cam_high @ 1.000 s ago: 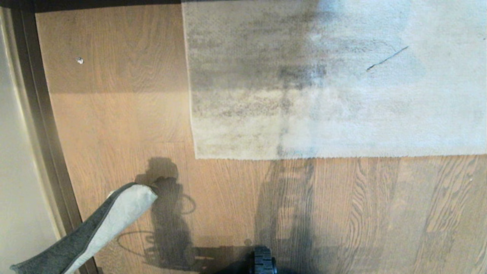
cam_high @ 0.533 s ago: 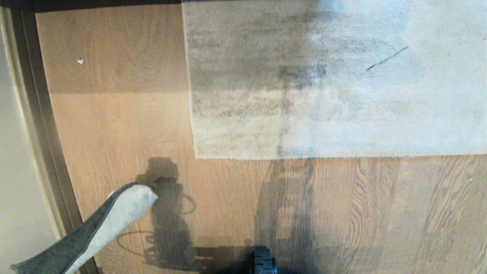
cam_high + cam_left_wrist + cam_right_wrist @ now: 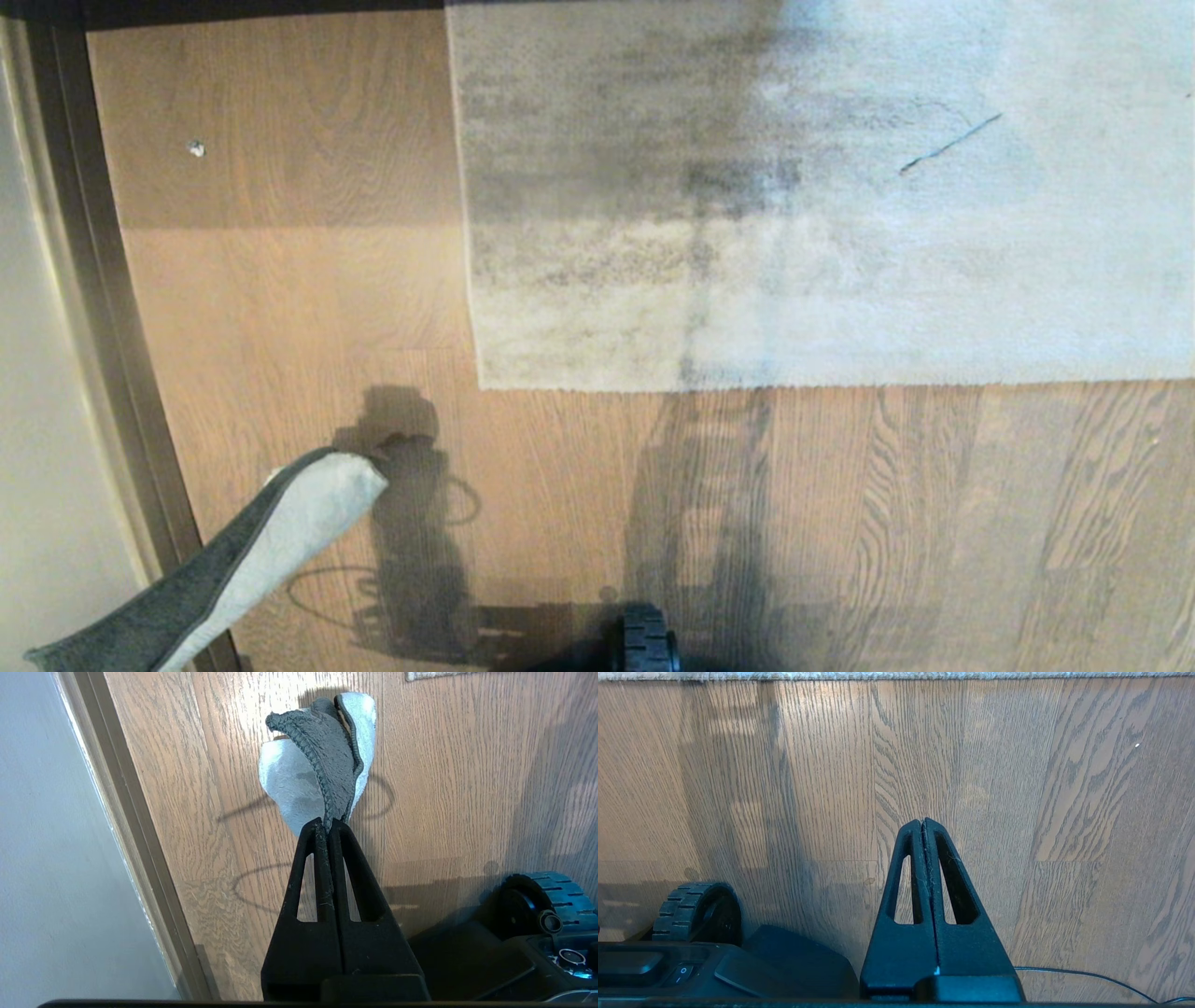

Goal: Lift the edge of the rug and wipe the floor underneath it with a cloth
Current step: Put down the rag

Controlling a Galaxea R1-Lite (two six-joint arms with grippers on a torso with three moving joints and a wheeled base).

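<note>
The pale grey-beige rug lies flat on the brown wood floor (image 3: pixel 299 308), and its near rug edge (image 3: pixel 803 385) runs across the head view to a square corner (image 3: pixel 482 385). The cloth (image 3: pixel 252 569), dark grey on one face and off-white on the other, hangs at the lower left above the floor. In the left wrist view my left gripper (image 3: pixel 328 822) is shut on the cloth (image 3: pixel 322 765), which bunches out beyond the fingertips. My right gripper (image 3: pixel 923 821) is shut and empty over bare floor, with the rug edge (image 3: pixel 896 675) some way ahead of it. Neither gripper shows in the head view.
A dark baseboard strip (image 3: pixel 103 308) and pale wall run along the left. My base wheel (image 3: pixel 646 642) shows at the bottom centre. A small pale speck (image 3: pixel 196 147) lies on the floor at far left. A thin cable (image 3: pixel 1087 975) trails by the right arm.
</note>
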